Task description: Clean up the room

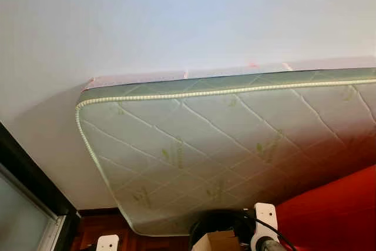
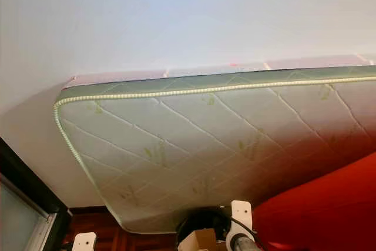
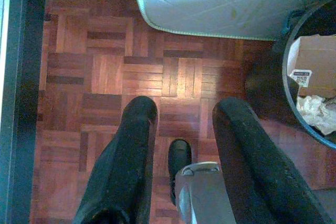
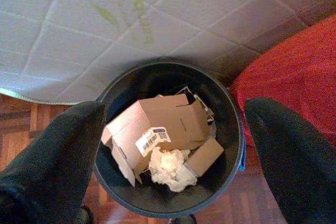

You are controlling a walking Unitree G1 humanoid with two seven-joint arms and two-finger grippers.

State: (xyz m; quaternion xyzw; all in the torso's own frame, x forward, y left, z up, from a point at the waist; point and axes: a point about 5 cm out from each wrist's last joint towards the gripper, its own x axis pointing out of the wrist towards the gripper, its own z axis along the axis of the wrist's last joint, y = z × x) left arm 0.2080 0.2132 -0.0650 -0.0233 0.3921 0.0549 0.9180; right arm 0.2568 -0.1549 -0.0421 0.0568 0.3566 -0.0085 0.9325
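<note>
Two Open Claws Above a Loaded Bin

Several items occupy my field, listed by size. A pale wall forms the background. A quilted mattress leans against it, its lower corner resting on the parquet floor. A red fabric surface, possibly a bed cover or sofa, lies just beside the bin. A dark window frame stands at my left.

The black bin sits on the floor between the mattress and the red fabric, touching or nearly touching both. It holds a large cardboard box with a barcode label, a smaller box and crumpled white paper.

My right claw hangs directly over the bin, fingers spread wide, empty. My left claw points at bare floor beside the bin, fingers apart, empty.

Handling judgement: the contents are light, and the cardboard is stiff but crushable. The bin itself appears rigid and smooth-walled. Should it need moving, take hold at the rim, one finger inside and one outside; a wall grip would likely slip.
</note>
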